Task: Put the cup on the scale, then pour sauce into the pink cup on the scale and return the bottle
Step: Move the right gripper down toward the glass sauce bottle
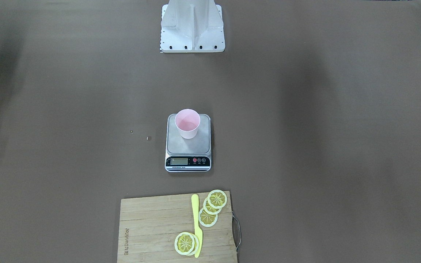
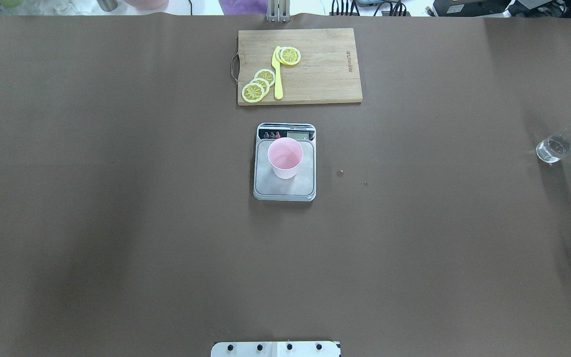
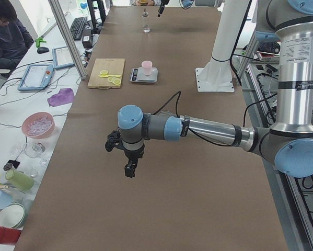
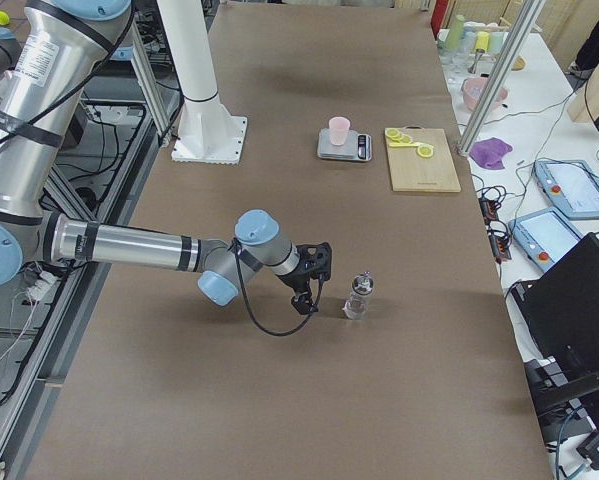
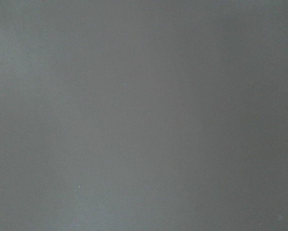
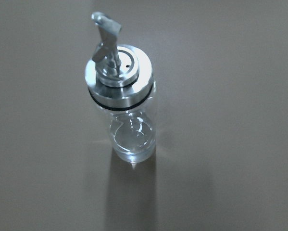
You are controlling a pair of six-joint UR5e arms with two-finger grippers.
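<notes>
The pale pink cup [image 2: 285, 157] stands upright on the steel platform of the scale [image 2: 284, 188] at mid-table. The clear glass bottle [image 2: 558, 145] with its silver pourer stands alone on the table at the far right; the right wrist view looks down on the bottle [image 6: 122, 96], where the sauce [image 6: 132, 140] barely shows. My right gripper [image 4: 304, 303] hovers just beside the bottle [image 4: 358, 297], apart from it; I cannot tell its state. My left gripper [image 3: 129, 171] hangs over bare table far from the scale, state unclear.
Beyond the scale lies a wooden cutting board [image 2: 325, 74] with lemon slices [image 2: 258, 84] and a yellow knife [image 2: 277, 74]. The robot base plate [image 2: 275, 349] sits at the near edge. Two tiny specks [image 2: 340, 172] lie right of the scale. A person [image 3: 7, 34] sits at a side desk.
</notes>
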